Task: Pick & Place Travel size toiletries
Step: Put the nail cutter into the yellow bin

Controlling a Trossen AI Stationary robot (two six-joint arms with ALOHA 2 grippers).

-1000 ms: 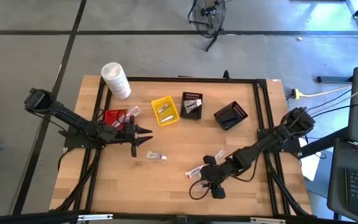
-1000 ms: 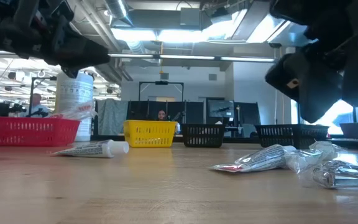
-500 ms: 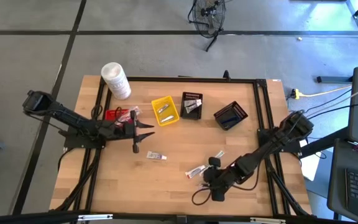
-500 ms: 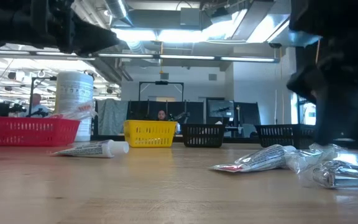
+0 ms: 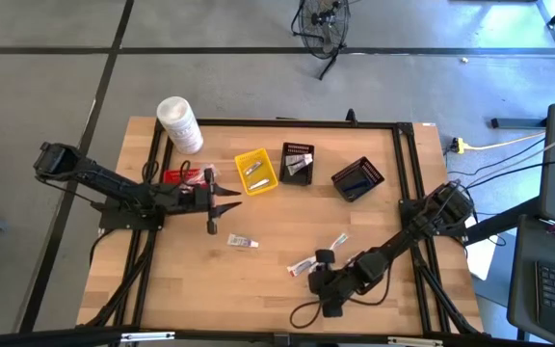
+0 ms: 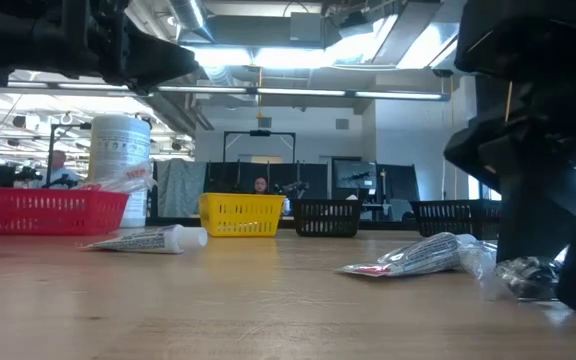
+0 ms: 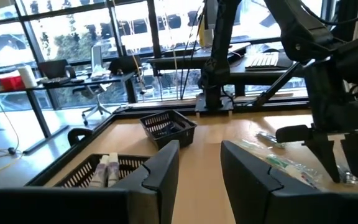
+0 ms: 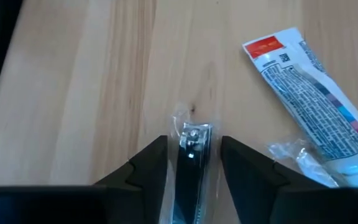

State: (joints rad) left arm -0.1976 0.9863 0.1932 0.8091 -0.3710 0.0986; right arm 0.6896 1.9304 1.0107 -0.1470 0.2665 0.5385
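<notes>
My right claw (image 8: 193, 163) is spread, straddling a clear-wrapped nail clipper (image 8: 192, 144) near the table's (image 5: 268, 289) front edge. Light, slippery wrap: I'd pinch its stiff middle. Left claw (image 5: 227, 198) waits, spread.

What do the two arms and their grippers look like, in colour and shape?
Both arms are black, slim and jointed, each with a bulkier block at the base end. The left gripper ends in two thin pointed fingers with flat angled inner faces. The right gripper has the same dark, matte fingers. A black cable loops on the table beside it.
</notes>
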